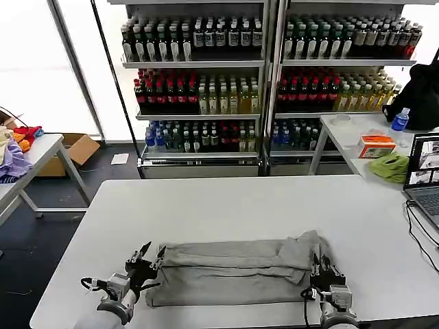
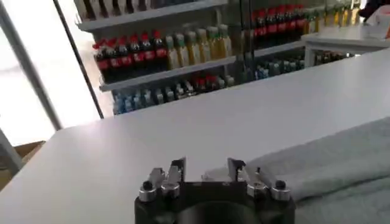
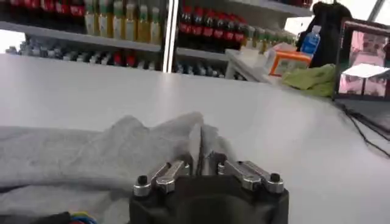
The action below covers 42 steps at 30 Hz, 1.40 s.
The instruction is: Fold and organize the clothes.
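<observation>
Here, one light grey T-shirt (image 1: pixel 233 269) lies on the white table (image 1: pixel 226 205) near the robot's edge, already gathered into a long horizontal band with layers lapped lengthwise. No chest graphic faces up. The band shape suggests the sleeves and sides are tucked in, leaving end-to-end folds still to do; that is a judgement from the lie of the cloth.

Left gripper (image 1: pixel 151 258) sits at the band's left end. Fingers spread apart, tips angled toward the cloth edge. In the left wrist view the left gripper (image 2: pixel 206 169) has its fingers parted with bare table between them and the shirt (image 2: pixel 329 170) just beside, off to one side, not pinched. Probably placed so it can take that end.

Right gripper (image 1: pixel 321 265) is at the band's right end, where the fabric bunches upward. In the right wrist view the right gripper (image 3: pixel 201 163) has fingers pressed close together with a ridge of shirt fabric (image 3: pixel 122 152) rising right at the tips. Reads as pinching the cloth, which would explain the raised peak there.

Both grippers flank opposite ends, a sensible stance for lifting or folding the band across its length.

Behind: shelves of bottled drinks (image 1: pixel 206 68), a lime-green cloth (image 1: pixel 389 166) on a side table, a laptop (image 1: pixel 424 175) at the right edge.
</observation>
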Each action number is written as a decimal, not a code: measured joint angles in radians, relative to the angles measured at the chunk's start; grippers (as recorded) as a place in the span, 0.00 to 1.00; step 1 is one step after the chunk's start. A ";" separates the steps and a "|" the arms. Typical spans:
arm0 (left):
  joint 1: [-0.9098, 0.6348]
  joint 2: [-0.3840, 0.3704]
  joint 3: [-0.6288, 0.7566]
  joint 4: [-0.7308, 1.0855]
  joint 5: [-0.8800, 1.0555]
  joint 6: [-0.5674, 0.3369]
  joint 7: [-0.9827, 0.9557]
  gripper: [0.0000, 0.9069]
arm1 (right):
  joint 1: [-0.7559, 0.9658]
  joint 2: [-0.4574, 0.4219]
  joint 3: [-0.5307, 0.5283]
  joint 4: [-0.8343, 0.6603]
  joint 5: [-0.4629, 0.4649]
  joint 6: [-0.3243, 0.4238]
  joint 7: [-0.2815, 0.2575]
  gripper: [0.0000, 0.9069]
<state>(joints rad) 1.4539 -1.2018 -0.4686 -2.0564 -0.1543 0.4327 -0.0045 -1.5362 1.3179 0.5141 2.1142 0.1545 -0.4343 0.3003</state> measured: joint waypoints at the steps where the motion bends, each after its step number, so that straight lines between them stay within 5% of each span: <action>1: 0.003 -0.003 -0.005 -0.005 0.000 0.001 -0.002 1.00 | -0.004 0.001 0.003 0.015 0.000 0.001 0.003 1.00; 27: 0.049 -0.155 -0.021 0.005 -0.078 0.048 -0.061 1.00 | -0.027 -0.004 0.035 0.197 0.030 0.002 0.038 1.00; 29: 0.044 -0.162 -0.021 0.011 -0.078 0.048 -0.061 0.86 | -0.024 -0.004 0.034 0.198 0.031 0.002 0.038 1.00; 31: 0.041 -0.170 -0.020 0.020 -0.076 0.046 -0.062 0.51 | -0.023 -0.006 0.034 0.199 0.033 0.000 0.038 1.00; 32: 0.041 -0.174 -0.018 0.024 -0.074 0.044 -0.062 0.06 | -0.021 -0.008 0.036 0.200 0.034 -0.001 0.038 1.00; 42: 0.036 -0.194 -0.007 0.068 -0.053 0.028 -0.046 0.01 | 0.003 -0.027 0.035 0.191 0.047 -0.013 0.034 1.00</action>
<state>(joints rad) 1.4898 -1.3961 -0.4752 -1.9885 -0.2072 0.4605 -0.0506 -1.5330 1.2913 0.5488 2.3053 0.2019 -0.4473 0.3338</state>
